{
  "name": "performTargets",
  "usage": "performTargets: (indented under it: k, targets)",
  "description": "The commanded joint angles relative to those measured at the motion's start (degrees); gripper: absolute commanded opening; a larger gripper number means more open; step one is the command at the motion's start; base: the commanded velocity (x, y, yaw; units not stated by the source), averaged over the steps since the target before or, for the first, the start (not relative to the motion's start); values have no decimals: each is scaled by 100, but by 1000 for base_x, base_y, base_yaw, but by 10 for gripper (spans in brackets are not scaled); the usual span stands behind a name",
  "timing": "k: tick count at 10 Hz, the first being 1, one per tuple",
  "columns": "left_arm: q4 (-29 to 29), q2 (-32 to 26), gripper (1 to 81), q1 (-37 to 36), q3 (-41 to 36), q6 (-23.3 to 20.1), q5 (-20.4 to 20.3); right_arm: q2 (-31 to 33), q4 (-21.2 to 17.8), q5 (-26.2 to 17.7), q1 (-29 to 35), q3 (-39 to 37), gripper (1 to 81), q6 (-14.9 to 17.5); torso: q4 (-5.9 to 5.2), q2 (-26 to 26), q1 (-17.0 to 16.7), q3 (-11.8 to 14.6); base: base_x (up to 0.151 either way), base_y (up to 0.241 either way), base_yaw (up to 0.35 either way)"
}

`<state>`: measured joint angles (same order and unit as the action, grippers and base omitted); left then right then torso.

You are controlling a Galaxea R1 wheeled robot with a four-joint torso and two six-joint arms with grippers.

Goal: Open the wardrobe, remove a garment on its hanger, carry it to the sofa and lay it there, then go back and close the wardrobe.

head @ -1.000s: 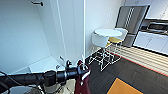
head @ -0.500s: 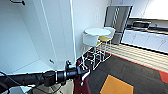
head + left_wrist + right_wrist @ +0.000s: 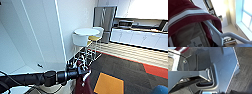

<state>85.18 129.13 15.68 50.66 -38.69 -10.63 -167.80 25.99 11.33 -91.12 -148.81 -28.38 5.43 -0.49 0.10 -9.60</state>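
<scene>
While hanging, garment (image 3: 81,83) meets left tool (image 3: 83,71).

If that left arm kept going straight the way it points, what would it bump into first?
The left gripper, carrying the jacket, points across dark carpet. The way looks free there; the white stools stand off to the side, though depth is unclear.

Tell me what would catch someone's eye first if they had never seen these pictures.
Probably the dark maroon jacket with its white stripe, hanging from a white hanger and large in the left wrist view; in the head view it hangs at the end of the left arm, low in the middle. Next comes the open white wardrobe on the left, then the round white table with chairs against the wall, and the orange carpet square on the dark floor.
</scene>
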Motion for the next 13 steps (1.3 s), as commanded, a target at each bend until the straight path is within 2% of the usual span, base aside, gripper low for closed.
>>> performTargets:
  k: [1, 13]
  targets:
    - [-247, -36, 10, -895, -215, -42, 641, 43, 3, -262, 142, -7, 811, -10, 0, 0, 0, 0, 0, 0, -296]
    - [-291, -54, 10, -895, -215, -42, 685, 7, 3, -298, 177, -7, 811, -10, 0, 0, 2, 0, 0, 0, -305]
